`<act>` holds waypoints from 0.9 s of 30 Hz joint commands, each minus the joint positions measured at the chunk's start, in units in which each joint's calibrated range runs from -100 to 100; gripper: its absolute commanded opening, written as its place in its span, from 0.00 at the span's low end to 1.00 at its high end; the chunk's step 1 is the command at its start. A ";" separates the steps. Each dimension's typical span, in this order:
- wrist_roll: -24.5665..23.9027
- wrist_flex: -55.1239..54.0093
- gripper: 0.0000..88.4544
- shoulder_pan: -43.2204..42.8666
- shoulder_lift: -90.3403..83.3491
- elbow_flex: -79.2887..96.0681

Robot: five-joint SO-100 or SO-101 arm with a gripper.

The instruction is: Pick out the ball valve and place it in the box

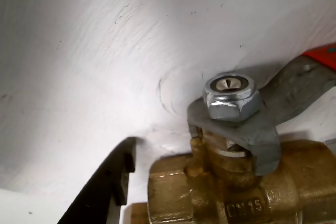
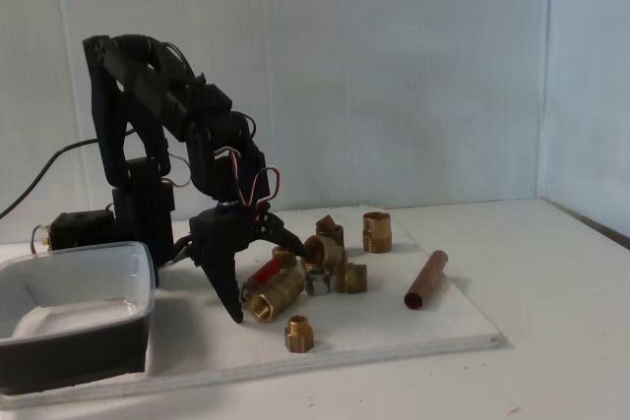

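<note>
The arm is down over the pile of fittings, and this is the reach-and-grasp step: the fingers [image 2: 264, 282] are spread apart, straddling the ball valve [image 2: 273, 289] on the white board [image 2: 394, 327]. In the fixed view one long black finger [image 2: 224, 277] plants down just to the left of the brass body, the other [image 2: 285, 236] reaches out above and behind it, so the valve sits between them, not yet pinched.

Up close in the wrist view, the valve [image 1: 236, 192] lies right under the camera, with its steel nut [image 1: 231, 98] on top and the grey lever running off to a red handle tip [image 1: 323, 56] at the right. One dark finger [image 1: 102, 192] stands just left of the brass end, a thin gap between them.

Next, I'd say, the fingers need to close squarely across the body, clear of the small loose fittings [image 2: 340, 275] crowding the far side. Then comes a lift and a swing over to the box [image 2: 74, 317], well off to the left of the fingers on the table [image 2: 561, 361].
</note>
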 commanded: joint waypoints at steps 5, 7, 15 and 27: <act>0.12 -0.06 0.60 0.33 -0.35 0.12; -0.03 -0.06 0.60 0.33 -0.35 0.12; 0.07 -0.06 0.60 1.29 -0.35 0.12; 0.18 0.02 0.45 1.36 -0.35 0.12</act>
